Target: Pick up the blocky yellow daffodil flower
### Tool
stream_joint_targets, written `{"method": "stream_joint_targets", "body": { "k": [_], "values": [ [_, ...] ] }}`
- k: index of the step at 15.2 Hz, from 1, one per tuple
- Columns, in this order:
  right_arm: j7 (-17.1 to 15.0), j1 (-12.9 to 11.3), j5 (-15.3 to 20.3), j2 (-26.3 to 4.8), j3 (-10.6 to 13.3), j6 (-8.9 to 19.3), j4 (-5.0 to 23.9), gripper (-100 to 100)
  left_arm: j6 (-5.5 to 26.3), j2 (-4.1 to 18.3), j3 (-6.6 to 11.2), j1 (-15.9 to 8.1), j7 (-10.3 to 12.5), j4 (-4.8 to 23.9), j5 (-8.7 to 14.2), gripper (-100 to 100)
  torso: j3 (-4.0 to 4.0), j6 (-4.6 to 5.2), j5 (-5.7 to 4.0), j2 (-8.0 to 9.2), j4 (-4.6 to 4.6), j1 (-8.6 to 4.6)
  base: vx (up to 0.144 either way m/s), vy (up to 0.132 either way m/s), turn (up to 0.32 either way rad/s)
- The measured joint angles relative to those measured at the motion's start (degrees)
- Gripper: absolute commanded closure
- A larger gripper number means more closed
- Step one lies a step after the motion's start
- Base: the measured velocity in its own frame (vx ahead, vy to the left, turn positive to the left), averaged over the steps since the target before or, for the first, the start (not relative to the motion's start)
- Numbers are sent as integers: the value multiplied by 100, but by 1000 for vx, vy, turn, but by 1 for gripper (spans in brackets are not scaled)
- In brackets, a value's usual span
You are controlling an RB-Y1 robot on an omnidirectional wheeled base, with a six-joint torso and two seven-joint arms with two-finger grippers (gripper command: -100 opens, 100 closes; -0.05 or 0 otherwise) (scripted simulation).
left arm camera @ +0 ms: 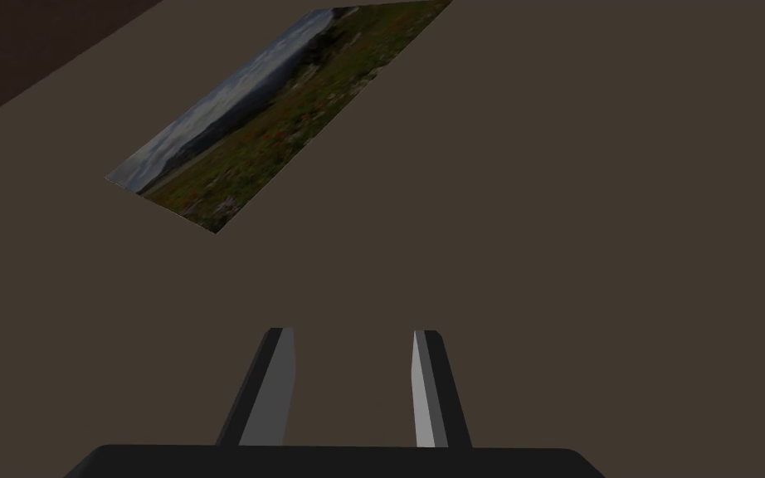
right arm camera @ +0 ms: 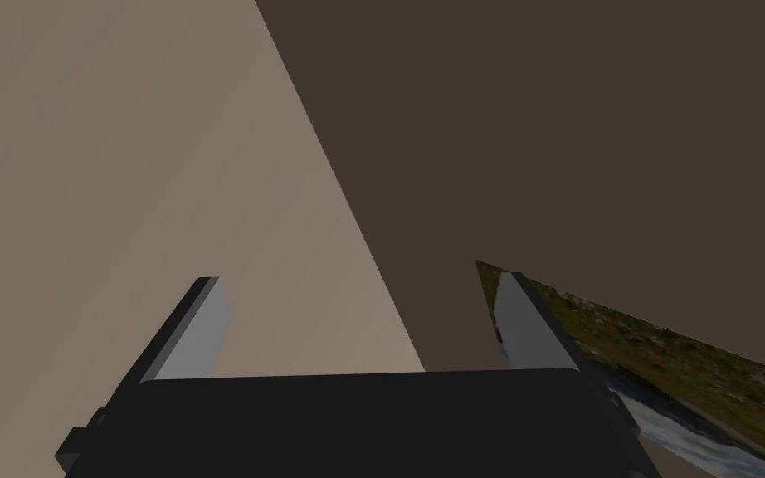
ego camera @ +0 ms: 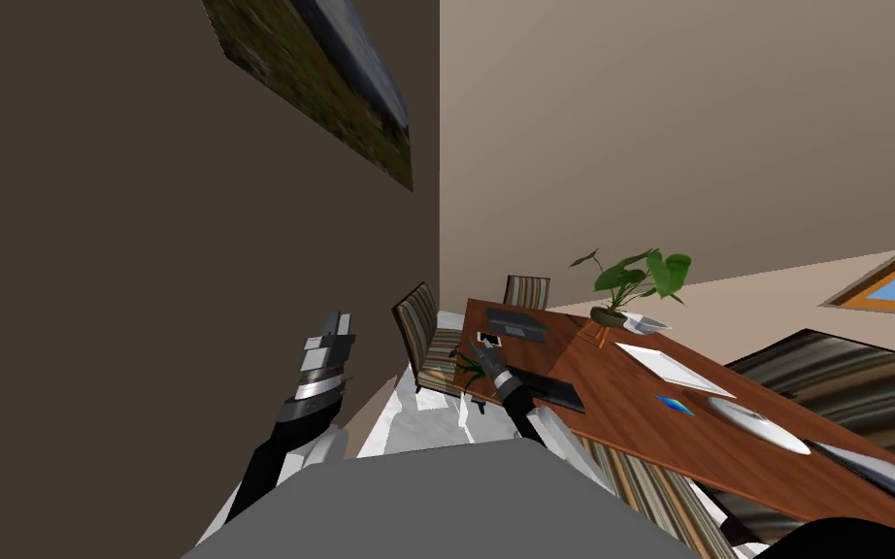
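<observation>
Thin green leaves (ego camera: 468, 370), perhaps the daffodil's, lie at the near left corner of the brown table (ego camera: 630, 393); I can make out no yellow bloom. My right gripper (ego camera: 480, 351) only lines up with those leaves in the head view; it is still short of them and the table. In its wrist view the right gripper (right arm camera: 364, 324) is open, holds nothing and points up at the wall corner. My left gripper (ego camera: 340, 320) is raised to the left, well away from the table. Seen from the left wrist, the left gripper (left arm camera: 353, 369) has its fingers apart with nothing between them.
On the table are a potted green plant (ego camera: 630, 283), two dark mats (ego camera: 516, 323), a white square plate (ego camera: 674, 367), a small blue thing (ego camera: 675, 405) and a white oval dish (ego camera: 758, 426). Striped chairs (ego camera: 424, 335) stand at its left end. A dark wall is close on my left.
</observation>
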Motion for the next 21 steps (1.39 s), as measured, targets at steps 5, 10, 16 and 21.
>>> {"method": "stream_joint_targets", "body": {
  "k": [5, 10, 16, 21],
  "values": [
    [310, -108, 631, -179, 136, 194, 498, -100, 0, 0, 0, 0, 0, 0, 0, 0, -1, 0, 0, -1, -1, 2, 4, 22, 96],
    [562, -129, 1222, -341, 291, 417, 802, -100, 0, 0, 0, 0, 0, 0, 0, 0, 0, -1, 0, 0, 0, 1, 3, 18, 80],
    [867, -208, 1957, -714, 482, 767, 1269, -100, 0, 0, 0, 0, 0, 0, 0, 0, -1, 0, 1, -1, 0, 2, 5, 23, 99],
    [1104, -328, 2544, -1015, 666, 1066, 1689, -100, 0, 0, 0, 0, 0, 0, 0, 0, 0, 1, 0, 0, 0, -1, 3, 17, 73]
  ]
}}
